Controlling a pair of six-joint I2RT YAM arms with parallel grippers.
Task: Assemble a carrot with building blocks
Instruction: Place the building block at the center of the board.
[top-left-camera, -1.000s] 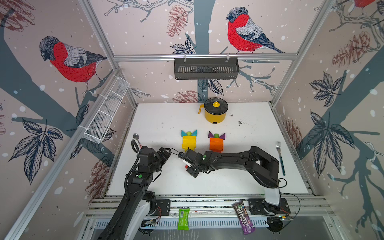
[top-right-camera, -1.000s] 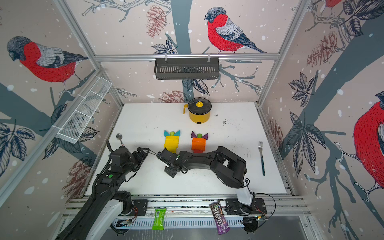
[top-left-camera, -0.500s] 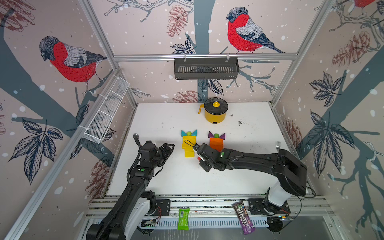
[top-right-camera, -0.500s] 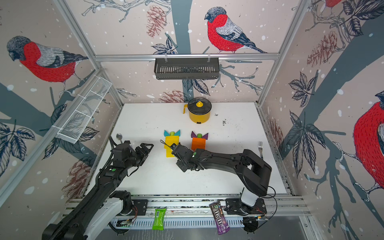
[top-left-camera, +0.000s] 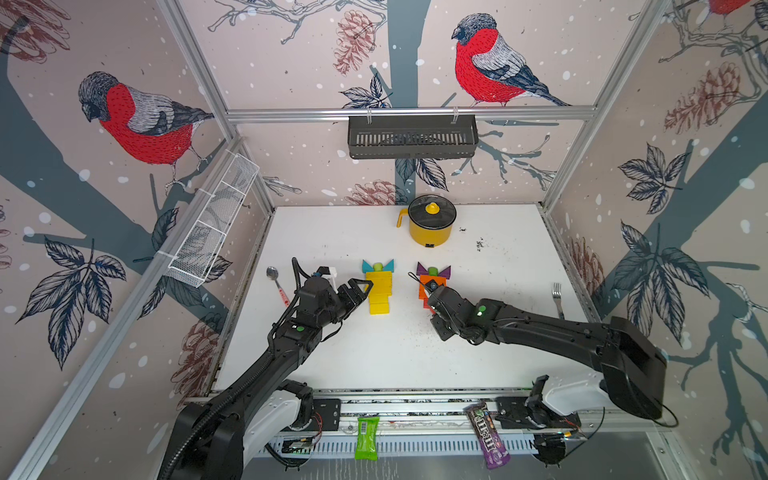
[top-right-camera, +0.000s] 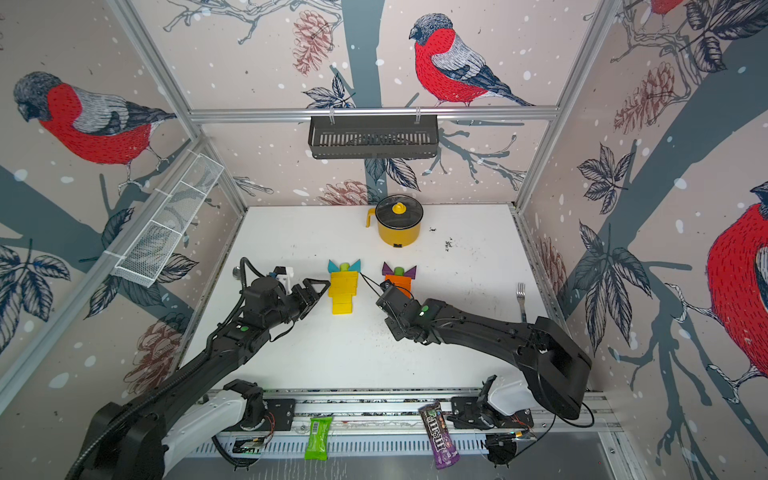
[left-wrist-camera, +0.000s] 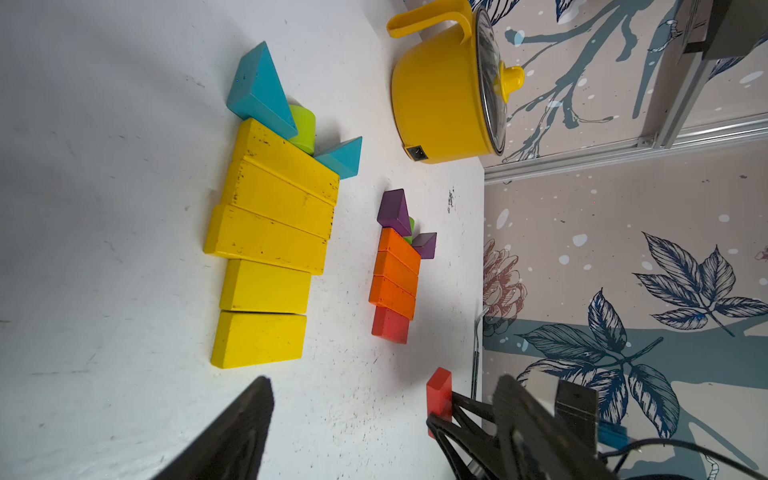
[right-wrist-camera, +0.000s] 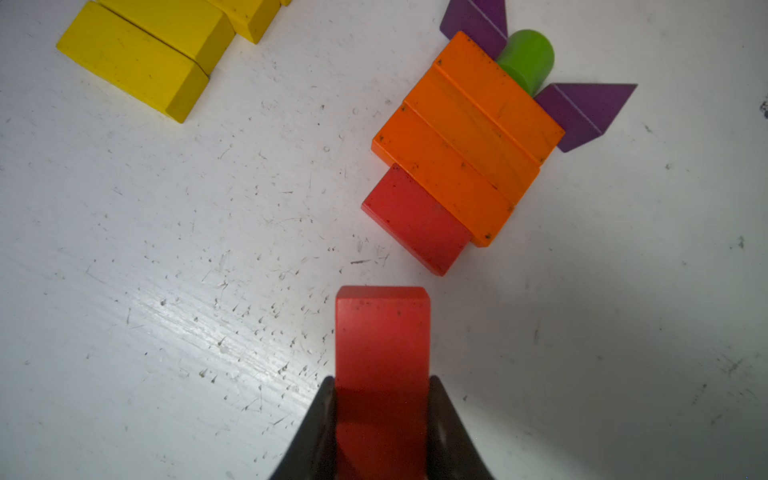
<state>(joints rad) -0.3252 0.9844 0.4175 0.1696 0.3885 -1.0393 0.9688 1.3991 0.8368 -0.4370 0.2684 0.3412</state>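
My right claw (right-wrist-camera: 381, 380) is clamped on a flat red wooden block (right-wrist-camera: 381, 332); the other red wooden block (right-wrist-camera: 415, 220) lies just ahead, slanted.

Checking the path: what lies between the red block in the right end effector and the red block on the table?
Only bare white table, in the right wrist view, between the held red block and the laid red block.

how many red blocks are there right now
2. The lying red block rests flat against the end of the orange blocks. The held red block is clamped in the right gripper, just short of the lying one. No others are visible.
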